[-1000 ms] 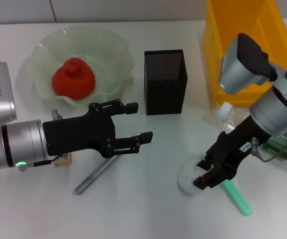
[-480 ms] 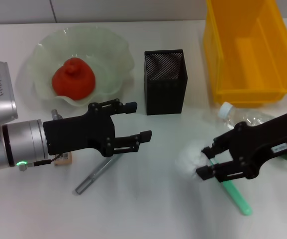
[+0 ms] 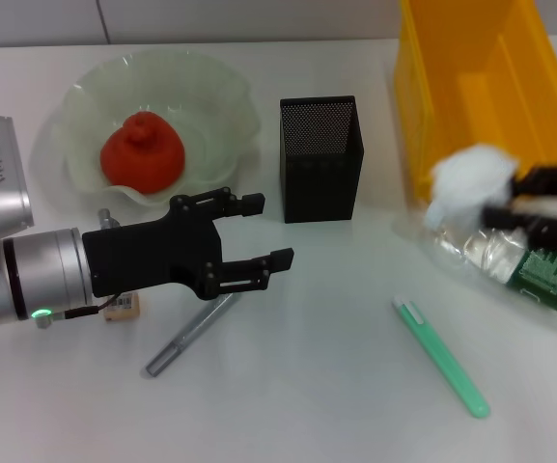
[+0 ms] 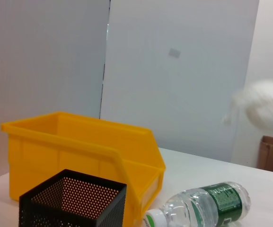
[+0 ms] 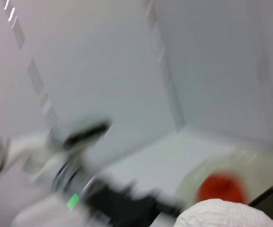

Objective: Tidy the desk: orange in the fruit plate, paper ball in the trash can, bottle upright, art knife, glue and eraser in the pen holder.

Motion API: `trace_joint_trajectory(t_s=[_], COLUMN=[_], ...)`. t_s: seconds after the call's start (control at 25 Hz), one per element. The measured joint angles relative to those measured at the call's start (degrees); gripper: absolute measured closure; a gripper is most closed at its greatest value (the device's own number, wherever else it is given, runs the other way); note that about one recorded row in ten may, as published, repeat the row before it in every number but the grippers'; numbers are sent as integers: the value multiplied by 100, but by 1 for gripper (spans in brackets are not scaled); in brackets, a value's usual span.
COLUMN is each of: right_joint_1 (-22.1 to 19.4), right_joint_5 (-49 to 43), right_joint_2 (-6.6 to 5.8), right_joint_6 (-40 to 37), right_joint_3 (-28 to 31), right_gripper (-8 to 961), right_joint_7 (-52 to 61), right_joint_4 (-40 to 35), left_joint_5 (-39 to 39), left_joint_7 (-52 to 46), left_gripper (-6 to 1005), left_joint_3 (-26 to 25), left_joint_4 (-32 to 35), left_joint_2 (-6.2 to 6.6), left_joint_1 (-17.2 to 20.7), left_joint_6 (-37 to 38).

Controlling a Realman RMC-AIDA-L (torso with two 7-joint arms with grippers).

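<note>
White tabletop [image 3: 307,386], tidying partly done.
Right tool [image 3: 510,203] is gripping the crumpled white paper ball [image 3: 471,178] at three o'clock beside the yellow rectangular plastic trash can [image 3: 471,87]; left tool [image 3: 259,231] is hanging wide; bottle [image 3: 510,256] is lying flat.

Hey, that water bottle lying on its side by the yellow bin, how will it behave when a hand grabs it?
The bottle lies on its side and is round, so it will probably roll if nudged. Its clear thin-looking plastic may dent under a hard squeeze. It looks mostly empty, so likely light.
</note>
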Motion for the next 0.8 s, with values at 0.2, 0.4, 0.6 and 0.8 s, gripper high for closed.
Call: trace_joint_trajectory(t_s=[0.2, 0.4, 0.6, 0.8], right_joint_1=[14, 125, 352, 951], right_joint_5=[451, 392, 124, -554], right_joint_2=[-15, -35, -43, -95], right_joint_6=[91, 898, 1916, 2692], right_joint_3=[1196, 1485, 1449, 1451], right_gripper=[518, 518, 519, 519], right_joint_7=[-641, -938, -954, -957], right_joint_4=[647, 976, 1118, 1581], left_joint_5=[1, 1, 1, 1], left_joint_7=[5, 8, 21, 75], left_gripper=[215, 215, 214, 214], left_joint_3=[47, 58, 57, 59], left_joint_4=[0, -1, -8, -17], left_joint_2=[-2, -8, -9, -25], left_joint_1=[-21, -33, -53, -70], left_joint_6=[2, 5, 5, 27])
